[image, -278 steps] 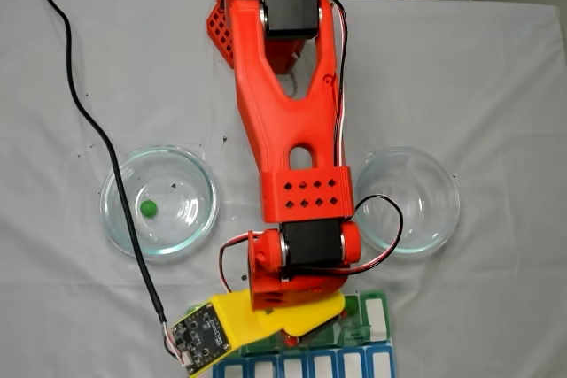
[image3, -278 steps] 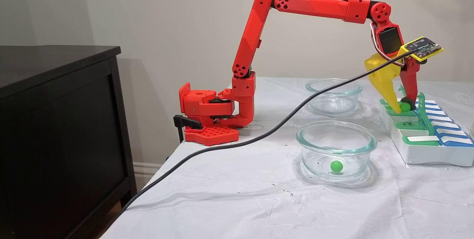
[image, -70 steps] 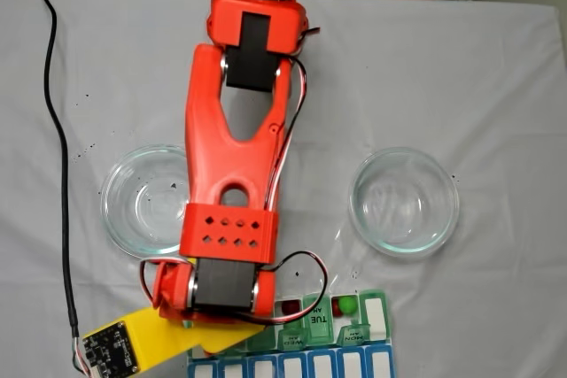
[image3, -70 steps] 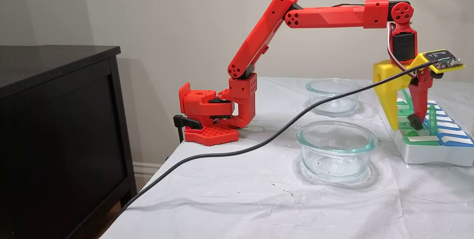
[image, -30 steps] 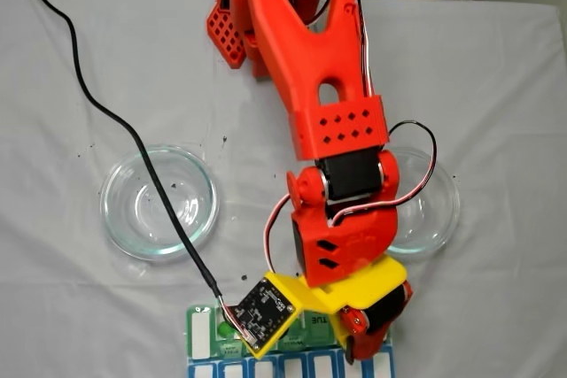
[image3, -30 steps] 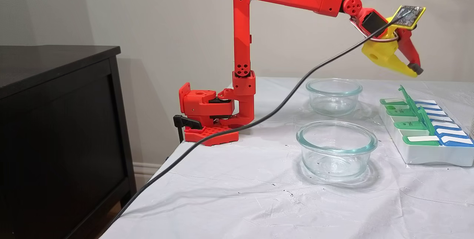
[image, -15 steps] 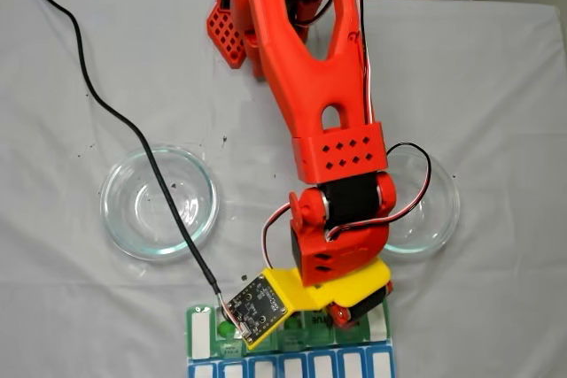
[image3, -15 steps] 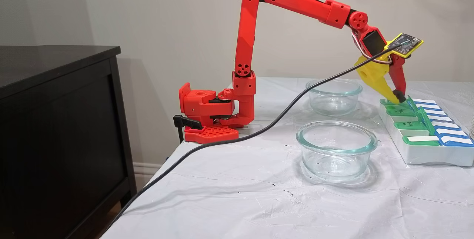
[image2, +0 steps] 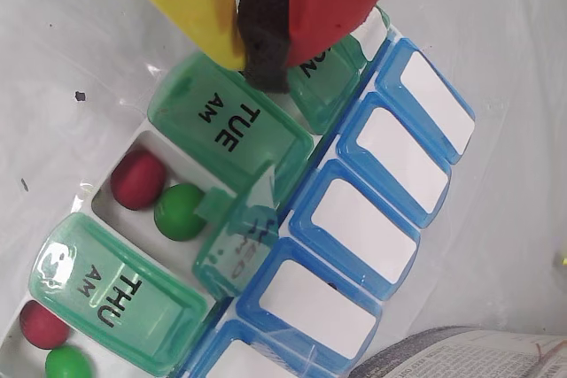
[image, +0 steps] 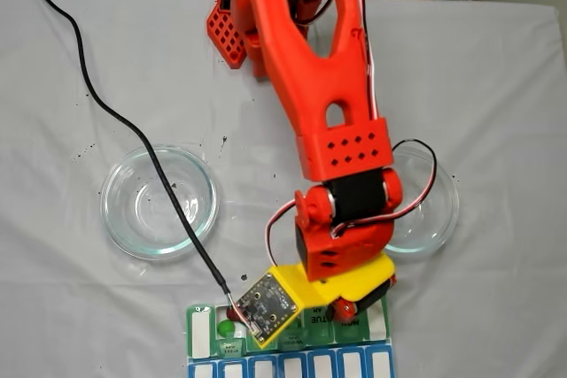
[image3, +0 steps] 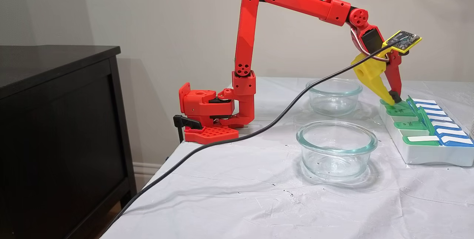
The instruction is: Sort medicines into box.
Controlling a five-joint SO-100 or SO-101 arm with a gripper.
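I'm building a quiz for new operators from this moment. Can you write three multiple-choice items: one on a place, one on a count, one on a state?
1. Where are the gripper's tips?
A. Inside a glass bowl
B. Above the green lids of the pill box
C. On the black cabinet

2. How many balls lie in the open compartment between the TUE and THU lids?
A. None
B. Two
C. Five

3. How is the WED lid?
A. Flipped up
B. Shut flat
C. Broken off

Answers: 1 B, the gripper hangs over the pill box near the TUE lid. 2 B, a red ball and a green ball. 3 A, the WED lid stands open.
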